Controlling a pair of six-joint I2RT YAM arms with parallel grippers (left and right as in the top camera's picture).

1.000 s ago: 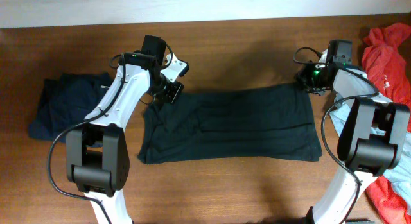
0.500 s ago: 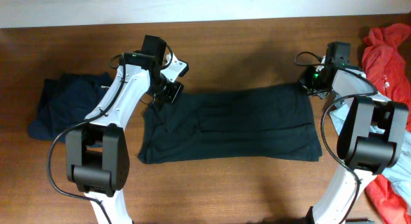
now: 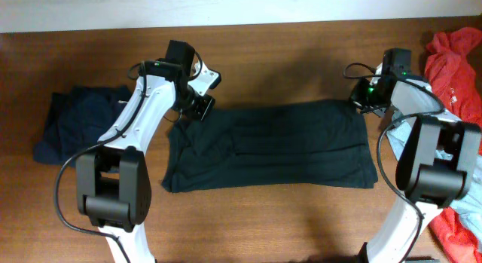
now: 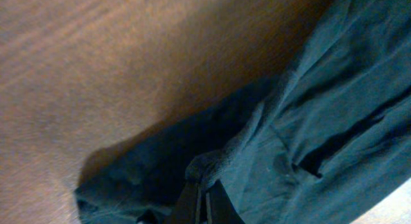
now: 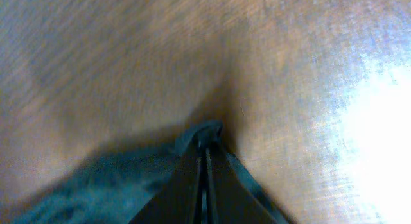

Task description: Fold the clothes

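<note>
A large black-navy T-shirt point(image 3: 271, 146) lies folded in a wide band across the middle of the wooden table. My left gripper point(image 3: 194, 111) is shut on its far left corner; the left wrist view shows the closed jaws pinching a bunched cloth edge point(image 4: 209, 163). My right gripper point(image 3: 360, 99) is shut on the far right corner; the right wrist view shows the closed fingers point(image 5: 192, 179) gripping a small fold of cloth point(image 5: 200, 131) just above the wood.
A dark navy garment point(image 3: 75, 123) lies crumpled at the left. An orange-red garment point(image 3: 452, 63) lies at the far right edge, with pale blue-grey cloth point(image 3: 403, 131) beside the right arm. The table's far edge meets a white wall.
The right gripper has moved slightly toward the near side and closed on the shirt corner. The left gripper has barely moved.
</note>
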